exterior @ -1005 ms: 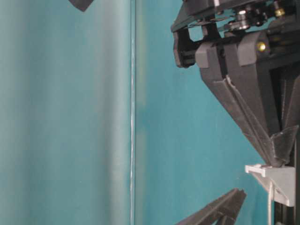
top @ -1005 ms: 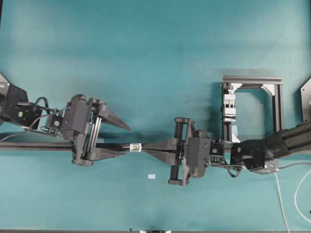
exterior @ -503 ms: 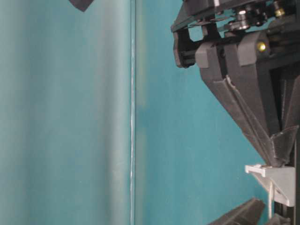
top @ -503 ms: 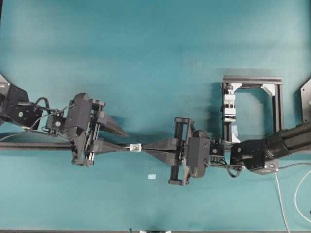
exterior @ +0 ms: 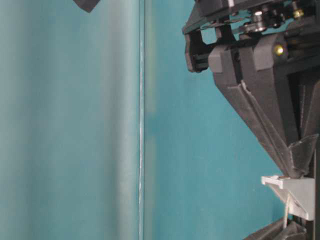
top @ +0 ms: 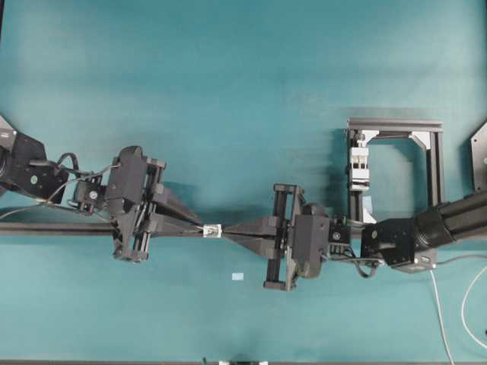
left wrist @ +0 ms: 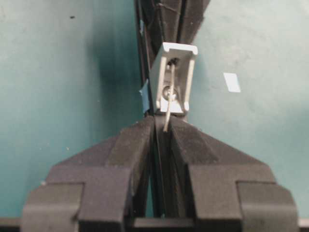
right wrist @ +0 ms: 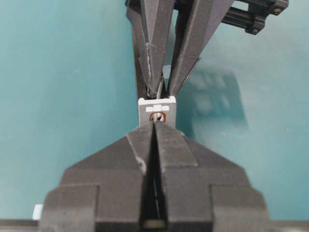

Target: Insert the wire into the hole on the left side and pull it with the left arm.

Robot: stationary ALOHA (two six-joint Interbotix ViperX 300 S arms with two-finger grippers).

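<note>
While the wire [left wrist: 168, 104] sits through the hole [right wrist: 157, 117], only the right [right wrist: 154, 126] pincer pinches it.

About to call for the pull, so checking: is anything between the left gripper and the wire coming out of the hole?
Nothing visible. The left gripper is still slightly open around the wire just outside the white fitting, with no object between them. The right gripper, shut, sits on the fitting's far side.
</note>
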